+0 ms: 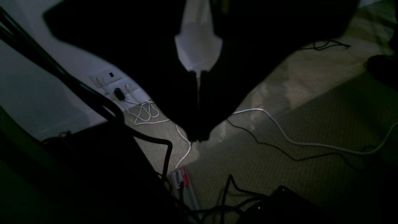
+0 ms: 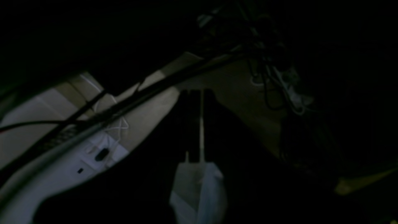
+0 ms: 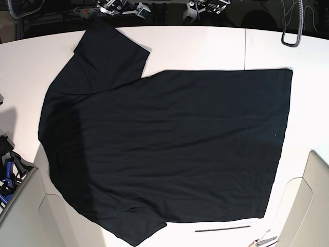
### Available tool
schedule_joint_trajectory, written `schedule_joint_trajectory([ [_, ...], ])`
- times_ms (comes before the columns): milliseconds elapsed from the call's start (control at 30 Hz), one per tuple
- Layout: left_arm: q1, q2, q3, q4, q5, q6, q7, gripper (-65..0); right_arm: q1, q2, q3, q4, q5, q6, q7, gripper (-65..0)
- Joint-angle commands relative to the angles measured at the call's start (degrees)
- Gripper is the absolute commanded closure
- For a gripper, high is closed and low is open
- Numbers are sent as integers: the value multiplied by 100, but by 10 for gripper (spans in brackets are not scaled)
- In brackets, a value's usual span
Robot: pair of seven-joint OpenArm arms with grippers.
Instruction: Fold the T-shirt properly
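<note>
The black T-shirt [image 3: 169, 139] lies spread flat on the white table [image 3: 205, 46] in the base view. One sleeve [image 3: 110, 51] points to the far left, the other [image 3: 136, 226] is at the near edge, and the hem is on the right. My left gripper [image 1: 199, 137] is shut and empty, hanging over a carpeted floor away from the shirt. My right gripper [image 2: 196, 93] also looks shut and empty in a very dark view. In the base view only arm parts show at the far edge, on the right [image 3: 205, 7] and on the left [image 3: 115, 6]. The shirt shows in neither wrist view.
A thin dark rod [image 3: 222, 228] and pens [image 3: 264, 239] lie near the table's front edge. Blue-handled tools [image 3: 7, 177] sit at the left. The wrist views show carpet, white and black cables [image 1: 279, 130], a power strip [image 1: 183, 180] and wall sockets [image 1: 115, 87].
</note>
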Motion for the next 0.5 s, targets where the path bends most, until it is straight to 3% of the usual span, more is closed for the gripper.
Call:
schedule_joint_trajectory([
  [0,-9,26,4,22,-13,-59,-9,-14,-15,-11,-11,48,26,131,26,-32],
  [233,-9,28,4,22,-13,-61,39,-28,-15,-11,-11,48,26,494,26,-14],
  [333,-9,28,4,22,-13,-68,52,-135,-15,-11,-11,48,26,494,26,0],
  [467,-9,28,2,22,-11,-647,-17,-168,-15,-11,-11,48,26,494,26,0],
])
